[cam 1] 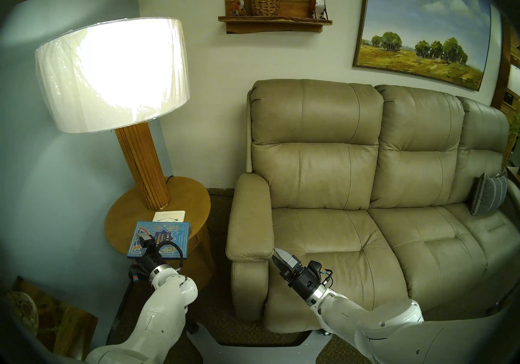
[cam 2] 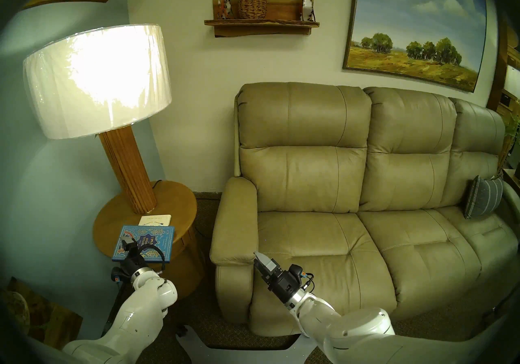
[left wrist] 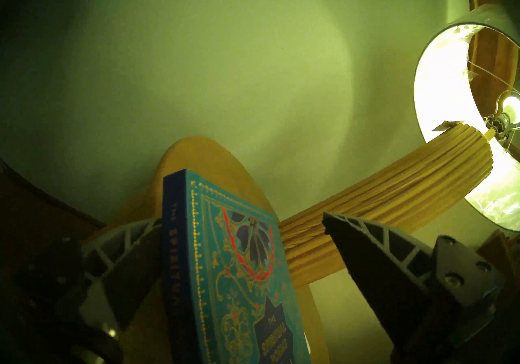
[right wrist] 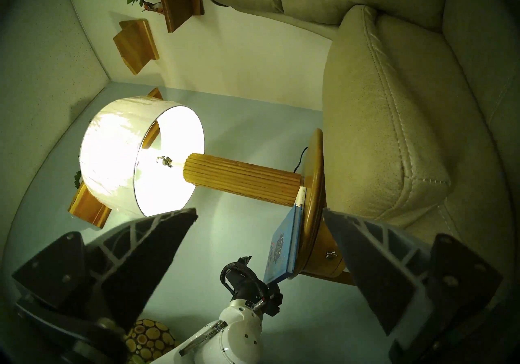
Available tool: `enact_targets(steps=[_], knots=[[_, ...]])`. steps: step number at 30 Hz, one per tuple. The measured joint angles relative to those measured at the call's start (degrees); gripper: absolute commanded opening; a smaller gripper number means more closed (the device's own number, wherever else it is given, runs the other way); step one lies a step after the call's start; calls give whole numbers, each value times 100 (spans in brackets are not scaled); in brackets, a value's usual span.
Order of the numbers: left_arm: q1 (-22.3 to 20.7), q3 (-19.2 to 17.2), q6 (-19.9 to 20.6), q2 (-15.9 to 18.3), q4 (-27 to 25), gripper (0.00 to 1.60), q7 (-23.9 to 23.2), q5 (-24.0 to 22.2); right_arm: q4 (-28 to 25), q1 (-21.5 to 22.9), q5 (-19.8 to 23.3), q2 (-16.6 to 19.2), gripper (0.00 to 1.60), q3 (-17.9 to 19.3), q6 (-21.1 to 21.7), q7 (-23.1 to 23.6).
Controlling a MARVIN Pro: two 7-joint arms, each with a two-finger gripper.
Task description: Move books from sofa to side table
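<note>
The blue Rumi book (cam 1: 166,238) (cam 2: 153,242) lies flat on the round wooden side table (cam 1: 123,214), its near end past the table's front rim. Its far edge overlaps the cream-white book (cam 1: 169,216) (cam 2: 155,219), which lies by the lamp's foot. My left gripper (cam 1: 145,243) is open at the blue book's near end. In the left wrist view the blue book (left wrist: 239,270) stands between the spread fingers, the right finger (left wrist: 365,245) clear of the cover. My right gripper (cam 1: 277,255) (right wrist: 259,211) hangs open and empty by the tan sofa (cam 1: 365,242), at the front of its armrest. No book shows on the seats.
A tall lamp (cam 1: 140,163) with a wide lit shade (cam 1: 112,73) stands on the side table and overhangs it. The sofa's armrest (cam 1: 250,219) lies between my two arms. A striped cushion (cam 1: 488,194) leans at the sofa's right end. Wooden shelves (cam 1: 274,21) hang on the wall.
</note>
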Motion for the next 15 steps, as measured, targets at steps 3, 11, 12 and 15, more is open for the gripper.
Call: enact_targets(steps=[3, 11, 12, 15], knots=[[-139, -32, 4, 96, 62, 160, 175, 28, 10, -5, 0, 14, 160, 13, 12, 0], [-637, 12, 149, 429, 294, 160, 705, 211, 23, -23, 0, 57, 160, 64, 34, 1], [-687, 49, 172, 458, 360, 160, 754, 248, 22, -24, 0, 62, 160, 69, 37, 1], [-817, 156, 222, 528, 562, 160, 868, 362, 19, -28, 2, 74, 160, 83, 43, 1]])
